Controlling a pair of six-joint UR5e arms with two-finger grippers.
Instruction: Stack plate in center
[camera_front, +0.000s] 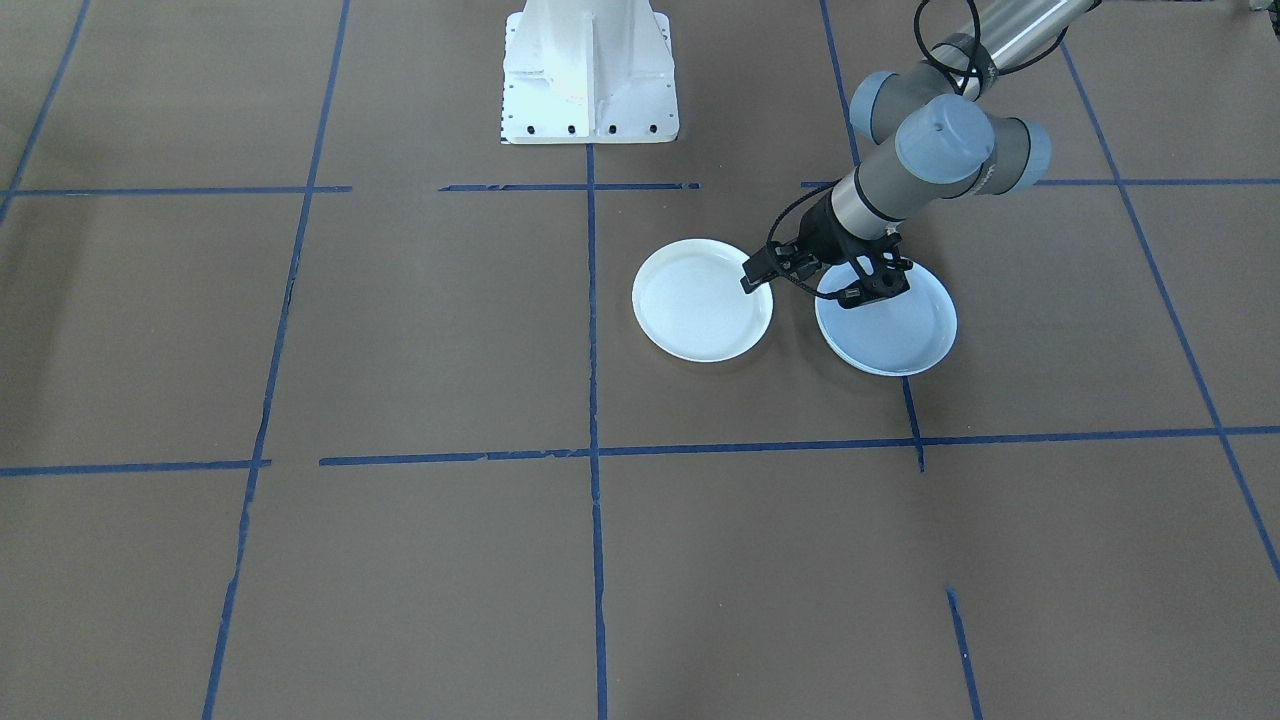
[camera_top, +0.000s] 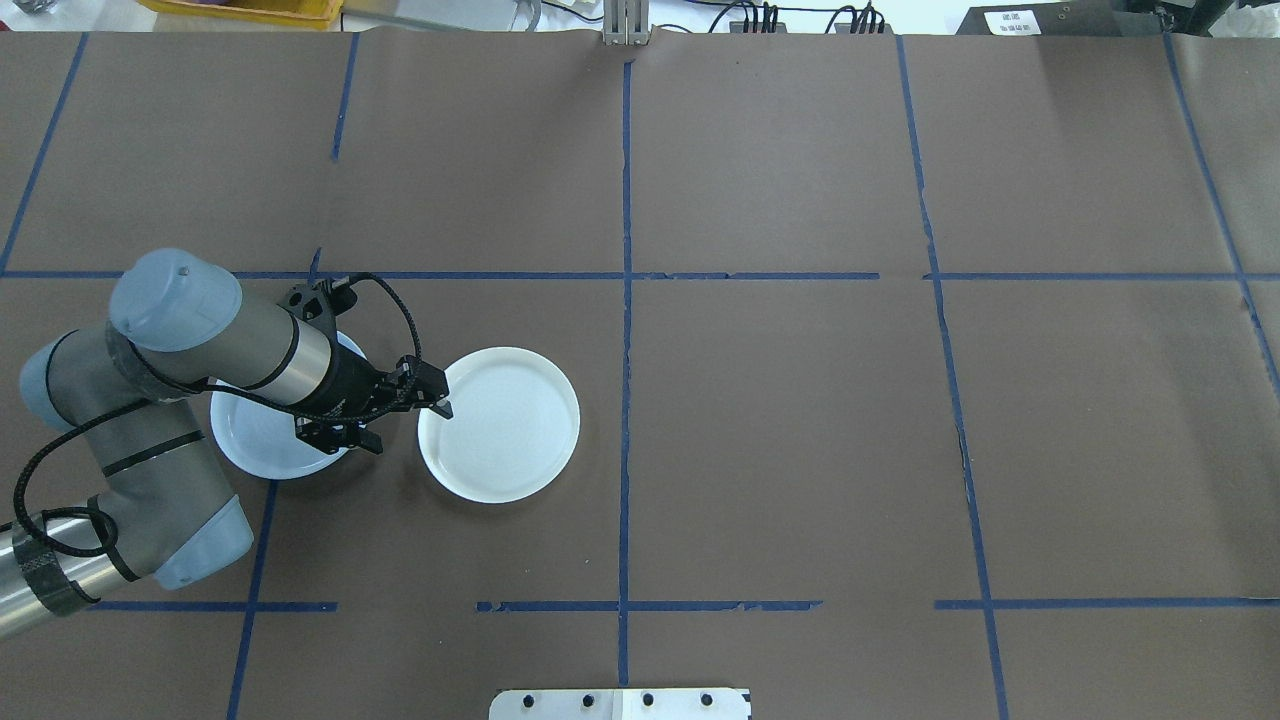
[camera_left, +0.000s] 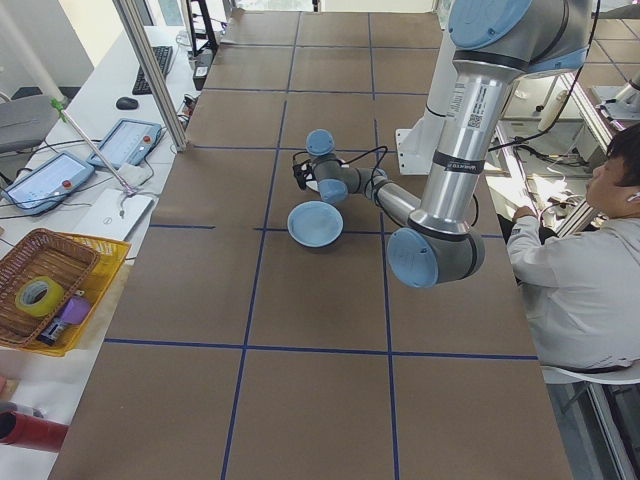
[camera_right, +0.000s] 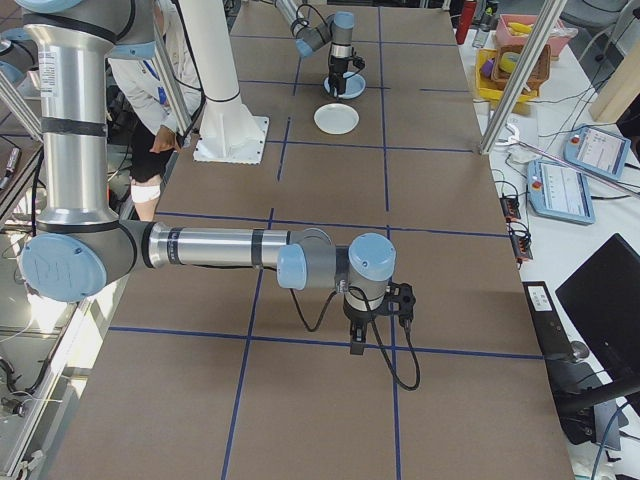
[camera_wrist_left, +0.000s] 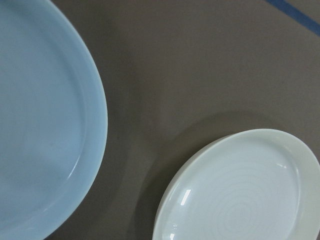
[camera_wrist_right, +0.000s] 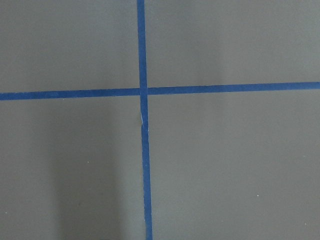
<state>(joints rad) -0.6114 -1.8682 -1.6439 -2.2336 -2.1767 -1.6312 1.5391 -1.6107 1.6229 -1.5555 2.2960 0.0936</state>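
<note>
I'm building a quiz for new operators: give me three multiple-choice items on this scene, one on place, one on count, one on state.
1. Where is the left claw?
A. over the white ringed plate's near rim
B. beside the robot base
C. at the table's far edge

2. How many plates lie on the brown paper-covered table?
A. one
B. two
C. four

3. The pale blue round plate and the white ringed plate are:
A. stacked
B. lying apart
C. overlapping

Key: 1 A, the overhead view shows its tip there; 2 B, only two appear; 3 B, bare table shows between them.

My left arm is reaching low and forward, its left hand (camera_top: 440, 405) pointing downward, fingers apparently open. My right hand (camera_right: 375, 322) is hanging downward, state unclear.
</note>
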